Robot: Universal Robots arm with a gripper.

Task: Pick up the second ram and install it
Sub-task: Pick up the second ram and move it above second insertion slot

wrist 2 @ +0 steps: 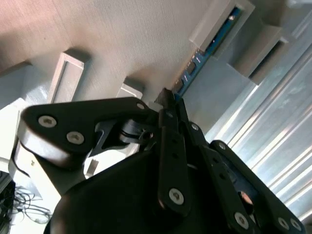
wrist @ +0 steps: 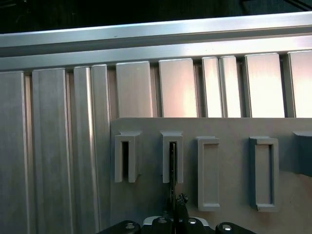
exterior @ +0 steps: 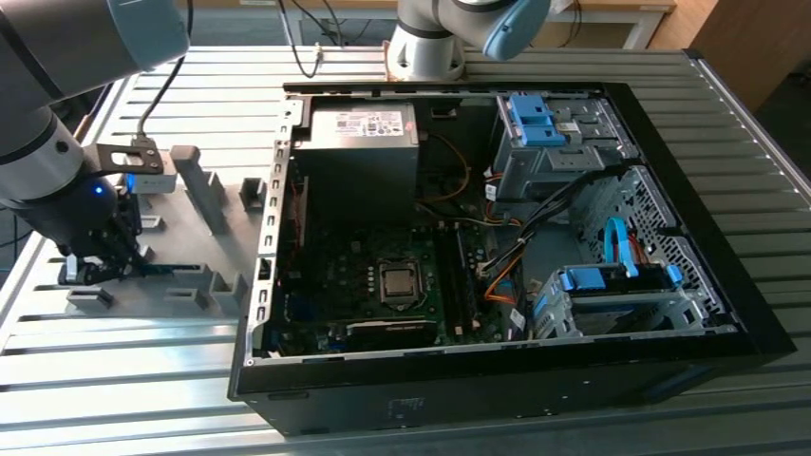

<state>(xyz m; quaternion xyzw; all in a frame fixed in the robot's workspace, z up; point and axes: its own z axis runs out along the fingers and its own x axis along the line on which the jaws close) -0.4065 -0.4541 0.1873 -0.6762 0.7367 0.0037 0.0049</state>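
Observation:
The second ram (wrist 2: 209, 46) is a thin blue-teal stick standing on edge in a slot of a grey holder block (wrist 2: 222, 17). In the first wrist view the ram (wrist: 172, 163) shows edge-on in its slot. In the exterior view the ram (exterior: 165, 269) lies low on the grey holder plate (exterior: 165, 318), at the exterior view's left. My gripper (exterior: 102, 266) sits at the ram's near end. In both wrist views the black fingers meet tightly on the stick's end, and the gripper (wrist 2: 168, 97) (wrist: 179, 199) is shut on it. The ram still rests in the holder.
An open black computer case (exterior: 709, 313) lies at the centre and right, with its motherboard (exterior: 380, 285), grey power supply (exterior: 361, 128) and blue drive brackets (exterior: 533, 119). Several grey holder blocks (exterior: 203, 190) stand on the plate. The ribbed aluminium table (exterior: 127, 380) surrounds everything.

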